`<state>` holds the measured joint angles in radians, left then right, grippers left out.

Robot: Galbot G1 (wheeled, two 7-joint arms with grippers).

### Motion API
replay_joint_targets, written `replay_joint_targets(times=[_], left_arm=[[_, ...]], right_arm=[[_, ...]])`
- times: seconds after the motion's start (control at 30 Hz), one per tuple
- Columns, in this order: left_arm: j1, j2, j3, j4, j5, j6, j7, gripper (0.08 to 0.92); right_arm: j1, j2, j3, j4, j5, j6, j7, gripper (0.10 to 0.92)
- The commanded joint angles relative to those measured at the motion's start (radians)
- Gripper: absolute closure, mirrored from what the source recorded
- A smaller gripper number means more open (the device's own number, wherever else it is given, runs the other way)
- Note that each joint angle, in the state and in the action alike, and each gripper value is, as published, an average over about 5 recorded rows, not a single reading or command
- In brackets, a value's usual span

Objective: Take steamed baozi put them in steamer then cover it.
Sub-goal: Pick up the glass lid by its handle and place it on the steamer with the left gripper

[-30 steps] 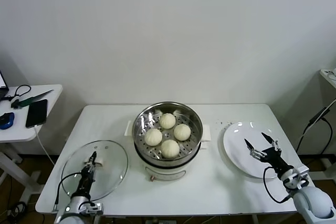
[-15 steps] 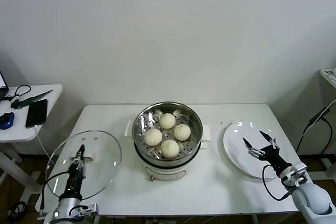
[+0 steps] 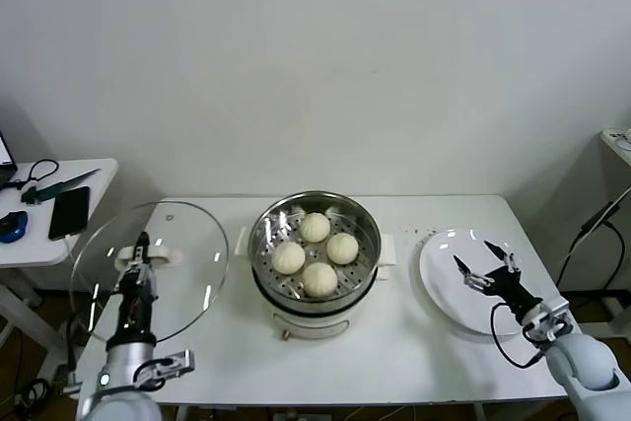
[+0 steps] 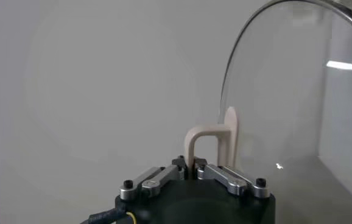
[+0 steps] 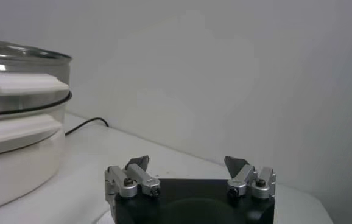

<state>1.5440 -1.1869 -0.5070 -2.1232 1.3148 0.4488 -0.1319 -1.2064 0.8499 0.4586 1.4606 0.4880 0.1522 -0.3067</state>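
Four cream-white baozi (image 3: 315,252) lie in the open steel steamer (image 3: 270,227) at the table's middle. My left gripper (image 3: 142,252) is shut on the white handle (image 4: 211,141) of the clear glass cover (image 3: 187,258) and holds it up off the table, left of the steamer. In the left wrist view the cover's rim (image 4: 249,49) curves up beside the handle. My right gripper (image 3: 487,266) is open and empty over the white plate (image 3: 444,273) at the right. The right wrist view shows the steamer's side (image 5: 17,122) and my open right gripper (image 5: 187,164).
A side table (image 3: 39,234) with a phone (image 3: 67,212) and cables stands at the far left. A cable (image 3: 596,229) hangs at the right edge. The cover overhangs the table's left edge.
My left gripper has lifted the cover from lying flat on the table and kept it nearly level, moving it up and to the left. The right gripper has barely shifted.
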Motion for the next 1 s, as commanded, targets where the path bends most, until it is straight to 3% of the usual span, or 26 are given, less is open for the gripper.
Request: replay_joint_targets(times=[0.03,0.17,0.37,0.53,0.7,0.83,1.0], left_arm=[[-0.277,0.154,0.378,-0.078,0.043,0.316,0.280,0.851],[-0.374,0.100,0.464,-0.055,0.136,0.332,0.418,0.851],[-0.490,-0.022,0.568,0.025,0.243,0.337,0.489,0.851],[-0.559,-0.131,0.634,0.110,0.284,0.337,0.493,0.851],[-0.584,-0.208,0.670,0.200,0.280,0.337,0.440,0.851],[-0.597,-0.249,0.696,0.260,0.260,0.337,0.398,0.851],[-0.615,-0.286,0.721,0.313,0.275,0.337,0.409,0.851]], right_arm=[[0.047,0.002,-0.023,-0.033,-0.023,-0.003,0.001,0.203],[0.057,0.007,-0.022,-0.048,-0.033,-0.002,0.000,0.203],[0.063,0.010,-0.020,-0.059,-0.040,0.000,-0.002,0.203],[0.060,0.006,-0.014,-0.064,-0.041,0.004,-0.004,0.203],[0.047,0.004,-0.001,-0.069,-0.042,0.011,-0.011,0.203],[0.039,0.005,0.006,-0.073,-0.048,0.017,-0.016,0.203],[0.033,0.007,0.011,-0.076,-0.055,0.021,-0.018,0.203]])
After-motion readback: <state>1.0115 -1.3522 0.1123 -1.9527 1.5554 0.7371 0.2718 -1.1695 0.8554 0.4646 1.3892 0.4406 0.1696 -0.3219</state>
